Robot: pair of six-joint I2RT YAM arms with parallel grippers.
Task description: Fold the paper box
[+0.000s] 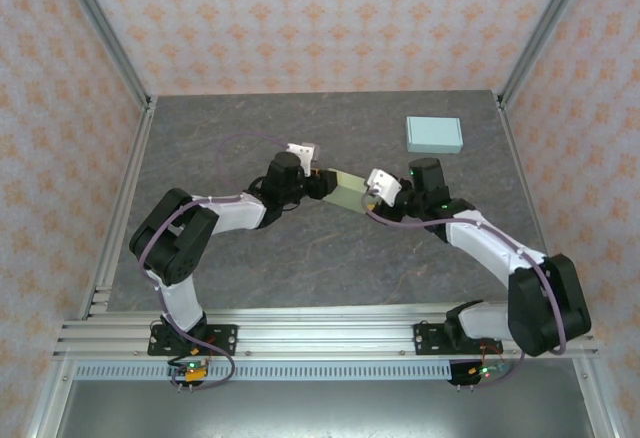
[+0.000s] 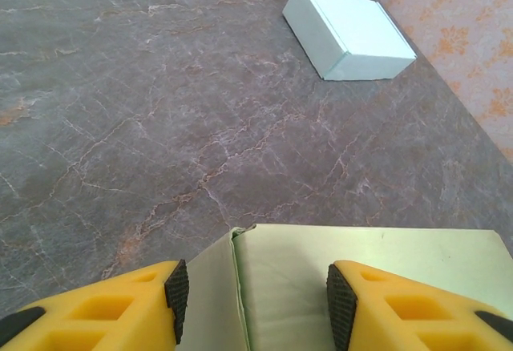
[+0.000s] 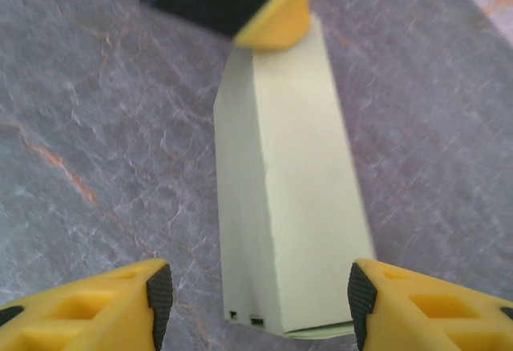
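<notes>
the paper box [image 3: 296, 207], pale green, slim and creased along its length, is seen held above the grey desk [image 2: 120, 127]. one end is gripped by the part-open left end effector [image 2: 255, 303], the other is near the part-open right end effector [image 3: 255, 303]; only the left one grips it. well beyond the left end effector a closed light blue box [image 2: 353, 34] is set, its contents hidden.

Robotics lab cell: aluminium-profile frame [image 1: 105, 33], floral-patterned wall panels [image 1: 330, 18] beyond the left gripper [image 2: 252, 299], marble-look tabletop [image 1: 300, 268] beneath it, slotted mounting rail [image 1: 320, 333] behind.
</notes>
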